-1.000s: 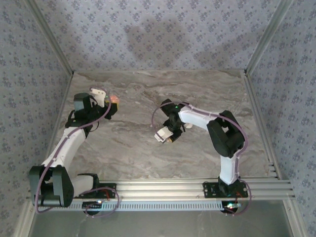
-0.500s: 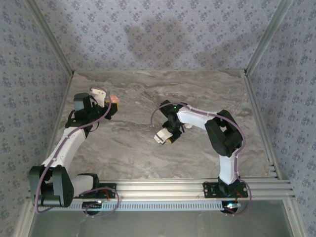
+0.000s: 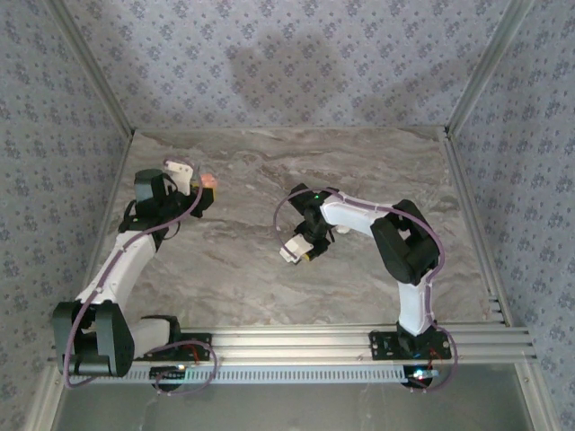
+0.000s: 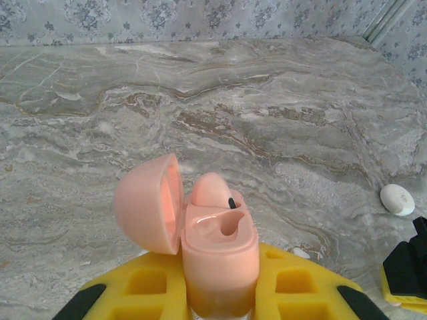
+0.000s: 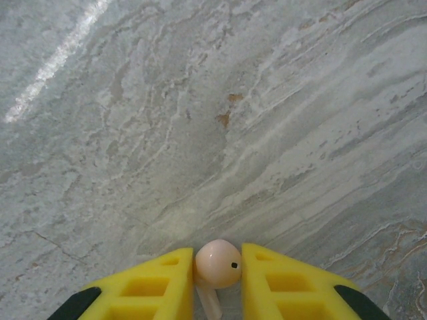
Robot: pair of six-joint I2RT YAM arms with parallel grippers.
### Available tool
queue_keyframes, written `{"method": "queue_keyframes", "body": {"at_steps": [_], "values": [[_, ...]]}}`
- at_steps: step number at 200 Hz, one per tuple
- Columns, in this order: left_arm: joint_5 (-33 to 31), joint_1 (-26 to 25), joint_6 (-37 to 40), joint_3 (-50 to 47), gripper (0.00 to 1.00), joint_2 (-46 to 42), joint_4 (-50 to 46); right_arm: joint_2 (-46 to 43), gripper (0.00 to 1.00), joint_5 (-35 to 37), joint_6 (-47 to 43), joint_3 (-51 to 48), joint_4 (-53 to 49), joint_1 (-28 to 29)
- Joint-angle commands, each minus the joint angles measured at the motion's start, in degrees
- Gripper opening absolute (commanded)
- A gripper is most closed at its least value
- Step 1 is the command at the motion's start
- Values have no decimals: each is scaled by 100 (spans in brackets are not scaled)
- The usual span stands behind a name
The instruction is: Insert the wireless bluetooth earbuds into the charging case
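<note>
My left gripper (image 4: 220, 283) is shut on the charging case (image 4: 220, 243), a salmon-pink case held upright between the yellow fingers. Its lid (image 4: 147, 203) hangs open to the left. One pale pink earbud (image 4: 210, 190) sits in the far slot, and the near slot is empty. From above, this gripper (image 3: 203, 190) and the case (image 3: 208, 180) are at the table's far left. My right gripper (image 5: 217, 265) is shut on a second earbud (image 5: 219, 263), its round head pinched between the yellow fingers just above the marble, stem pointing back. From above, that gripper (image 3: 299, 251) is near the table's middle.
A marble-patterned tabletop (image 3: 359, 180) is fenced by aluminium rails and patterned walls. A small white oval thing (image 4: 397, 199) lies on the marble at the right in the left wrist view, with a black and yellow part (image 4: 407, 273) below it.
The right gripper's jaws have closed onto the earbud, and that arm has crept slightly left and nearer. The left arm and the case have not moved.
</note>
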Motion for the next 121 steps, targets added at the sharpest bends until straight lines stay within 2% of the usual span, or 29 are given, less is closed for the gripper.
{"method": "queue_keyframes", "body": {"at_steps": [1,30,59,87,121], "values": [[184,-28,134,36,10,-38,-20,39,22,126,53,19,8,29],[255,-34,161,-7,10,-52,53,-111,20,44,262,33,-7,33],[341,-127,155,-193,10,-112,393,-509,20,-353,892,-140,263,46],[354,-463,161,-462,10,-140,1046,-1147,19,-900,2011,-454,827,-16],[337,-1031,169,-734,10,41,2051,-2088,18,-1723,3644,-1117,1993,-281]]}}
